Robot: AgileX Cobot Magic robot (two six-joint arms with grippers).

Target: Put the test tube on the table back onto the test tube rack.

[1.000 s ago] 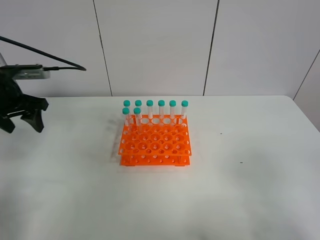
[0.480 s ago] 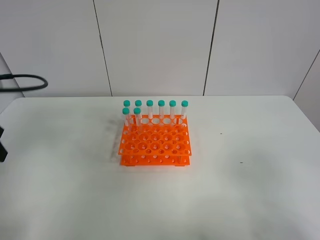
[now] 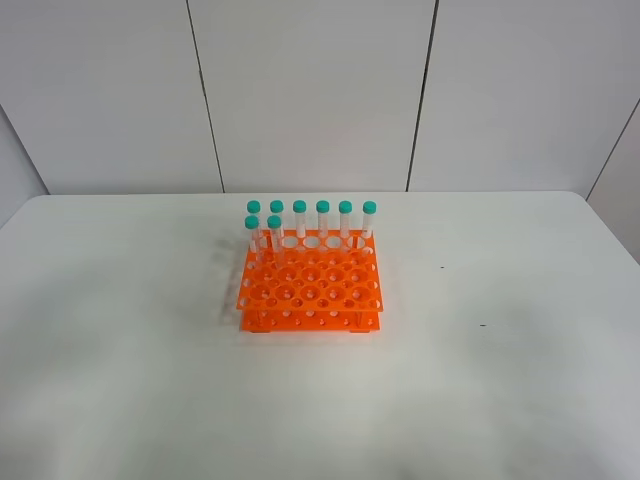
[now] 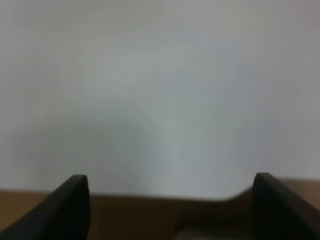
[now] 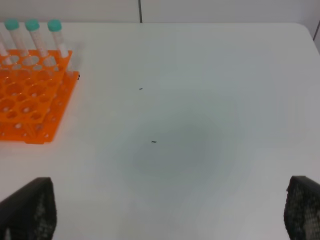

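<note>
Since no test tube lies loose on the table (image 3: 520,400), we judge it racked: eight stand upright along the far rows of the test tube rack (image 3: 310,290), off beside our wide-spread right gripper (image 5: 165,220), the nearer, our left gripper (image 4: 170,210) likewise wide.

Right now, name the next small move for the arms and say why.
Probably just park both arms; the job looks done. Eight test tubes stand upright in the test tube rack, and no tube lies on the table in the high or right wrist view. The left gripper and right gripper are open and empty.
</note>
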